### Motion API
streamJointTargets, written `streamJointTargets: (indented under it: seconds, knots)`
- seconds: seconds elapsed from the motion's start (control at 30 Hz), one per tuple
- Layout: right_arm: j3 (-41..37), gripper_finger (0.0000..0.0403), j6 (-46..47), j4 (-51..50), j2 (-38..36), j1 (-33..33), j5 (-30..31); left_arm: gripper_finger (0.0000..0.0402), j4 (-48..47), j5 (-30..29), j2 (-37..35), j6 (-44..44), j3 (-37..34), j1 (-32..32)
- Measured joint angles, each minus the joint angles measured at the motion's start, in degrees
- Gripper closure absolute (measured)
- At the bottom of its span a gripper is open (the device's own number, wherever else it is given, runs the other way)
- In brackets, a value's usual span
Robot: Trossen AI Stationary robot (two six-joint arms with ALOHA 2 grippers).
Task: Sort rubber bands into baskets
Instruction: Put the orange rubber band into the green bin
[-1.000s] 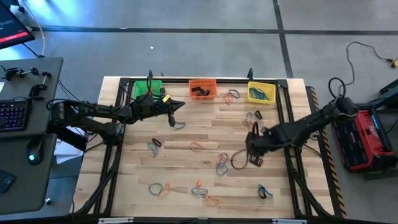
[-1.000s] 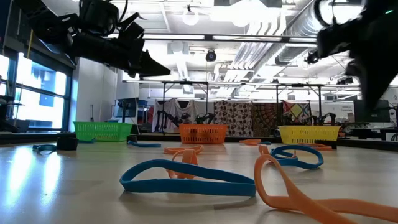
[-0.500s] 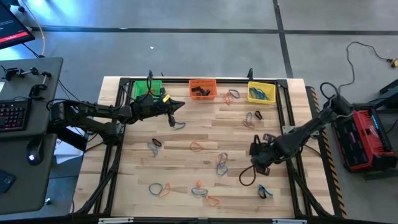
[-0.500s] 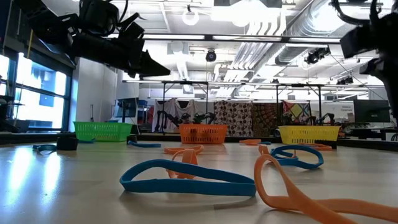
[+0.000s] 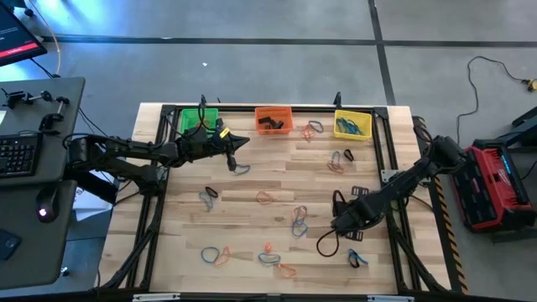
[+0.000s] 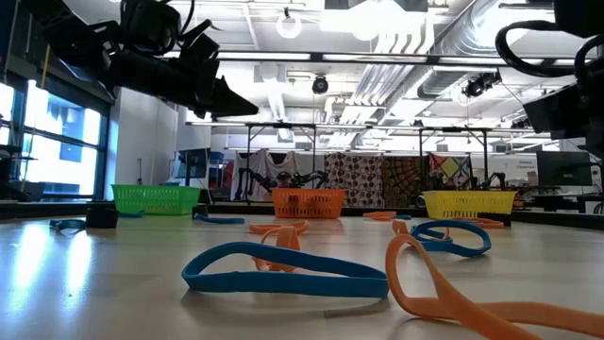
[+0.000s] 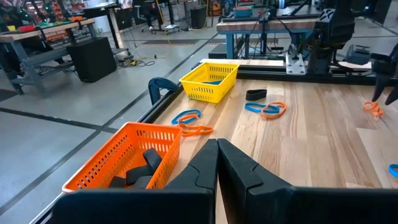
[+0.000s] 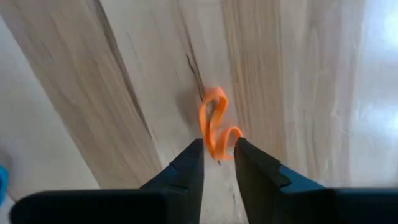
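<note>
Three baskets stand along the far edge: green [image 5: 198,120], orange [image 5: 273,119] with black bands in it, yellow [image 5: 352,124] with blue bands in it. Rubber bands lie loose over the wooden table, such as an orange one [image 5: 265,198] and a blue and orange pair [image 5: 299,220]. My right gripper [image 5: 336,223] hangs over the table's near right part. Its fingers stand a little apart [image 8: 216,152] above a twisted orange band [image 8: 214,127] lying on the wood. My left gripper [image 5: 239,141] is shut and empty [image 7: 217,146], held up between the green and orange baskets.
More bands lie near the front edge [image 5: 214,254], at the near right [image 5: 357,257], and between the orange and yellow baskets [image 5: 313,127]. A blue-grey band [image 5: 241,168] lies below my left gripper. A black frame [image 5: 388,151] runs along the table's sides.
My right gripper has gone toward the table's near edge and a little down, over the loose bands there. My left arm has kept still.
</note>
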Motion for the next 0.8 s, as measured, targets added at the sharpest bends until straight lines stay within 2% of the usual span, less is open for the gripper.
streamJointTargets:
  seconds: [0.17, 0.53, 0.73, 0.8]
  knots:
    - [0.00, 0.0344, 2.77, 0.31, 0.08, -0.28, -0.26, 0.0401, 0.00, 0.00, 0.00, -0.02, 0.00, 0.00]
    - [-5.48, 0.0339, 6.21, 5.75, 0.02, -0.29, -3.86, 0.0401, 0.00, 0.02, 0.00, -0.44, 0.00, -0.02]
    - [-3.28, 0.0395, 4.16, 5.29, 0.06, -0.28, -3.55, 0.0401, 0.00, 0.02, 0.00, -0.72, 0.00, -0.02]
    - [-2.10, 0.0394, 4.31, 4.48, 0.06, -0.28, -1.60, 0.0401, 0.00, 0.01, 0.00, -0.94, 0.00, -0.01]
